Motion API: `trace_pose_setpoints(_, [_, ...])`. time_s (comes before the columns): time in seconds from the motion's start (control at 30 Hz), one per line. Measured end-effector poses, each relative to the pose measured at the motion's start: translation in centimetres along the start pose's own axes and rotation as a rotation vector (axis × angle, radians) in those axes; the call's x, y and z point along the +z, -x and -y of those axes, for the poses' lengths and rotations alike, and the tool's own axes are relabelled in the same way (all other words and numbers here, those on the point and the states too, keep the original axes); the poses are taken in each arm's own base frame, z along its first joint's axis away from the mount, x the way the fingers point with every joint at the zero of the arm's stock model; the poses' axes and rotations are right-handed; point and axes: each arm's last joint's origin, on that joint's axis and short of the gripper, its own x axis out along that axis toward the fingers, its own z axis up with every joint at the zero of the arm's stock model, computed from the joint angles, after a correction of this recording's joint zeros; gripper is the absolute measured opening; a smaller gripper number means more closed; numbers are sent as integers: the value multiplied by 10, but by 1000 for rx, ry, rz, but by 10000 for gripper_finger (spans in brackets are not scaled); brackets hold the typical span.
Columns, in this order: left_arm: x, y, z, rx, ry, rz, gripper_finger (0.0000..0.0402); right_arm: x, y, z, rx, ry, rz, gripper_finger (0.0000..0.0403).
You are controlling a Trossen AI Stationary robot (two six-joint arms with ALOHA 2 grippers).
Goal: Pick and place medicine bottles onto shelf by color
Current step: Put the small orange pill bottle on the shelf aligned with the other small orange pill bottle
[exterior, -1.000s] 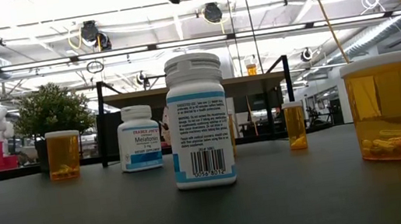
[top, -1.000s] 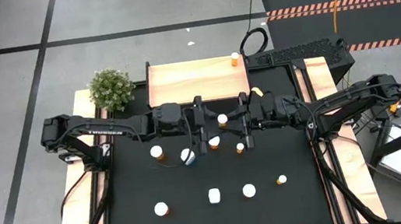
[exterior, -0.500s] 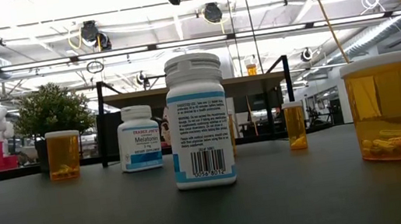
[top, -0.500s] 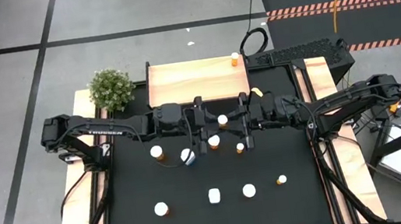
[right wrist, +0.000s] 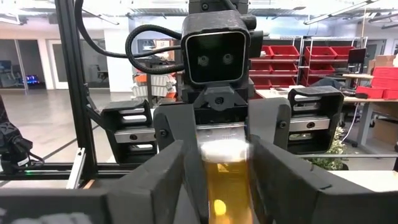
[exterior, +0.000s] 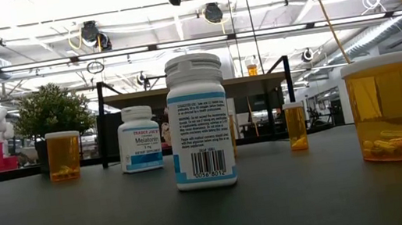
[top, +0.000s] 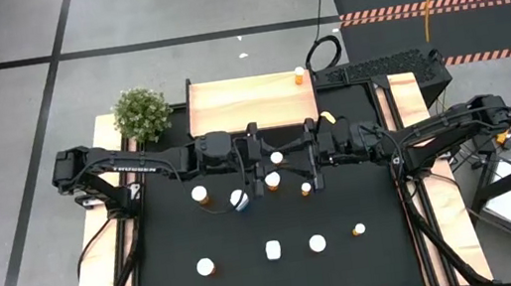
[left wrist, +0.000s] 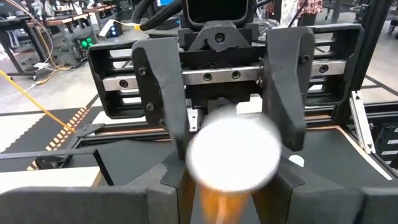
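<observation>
At table centre: an orange bottle is held up between both grippers.
Left gripper: pinched on the bottle.
Right gripper: spread around it.
Shelf: placed behind, one orange bottle on it.

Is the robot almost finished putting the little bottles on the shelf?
No, it has barely started. Done: one orange bottle stands on the shelf. In hand: the left gripper pinches a second orange bottle in mid-air, and the right gripper looks open around it. Left: about eight more on the black mat, like the white bottle.
</observation>
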Motion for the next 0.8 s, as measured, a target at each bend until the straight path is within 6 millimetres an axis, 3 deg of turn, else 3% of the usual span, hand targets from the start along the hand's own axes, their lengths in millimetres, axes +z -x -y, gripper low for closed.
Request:
trace_pose_setpoints(0.23, [0, 0, 0, -7, -5, -3, 126, 1, 2, 0, -9, -1, -18, 240])
trace_pose_setpoints(0.63, [-2, 0, -2, -3, 1, -22, 126, 14, 22, 1, -11, 5, -80, 234])
trace_pose_setpoints(0.8, [-1, 0, -2, 2, 0, -19, 126, 8, 31, 3, -55, 37, -205, 234])
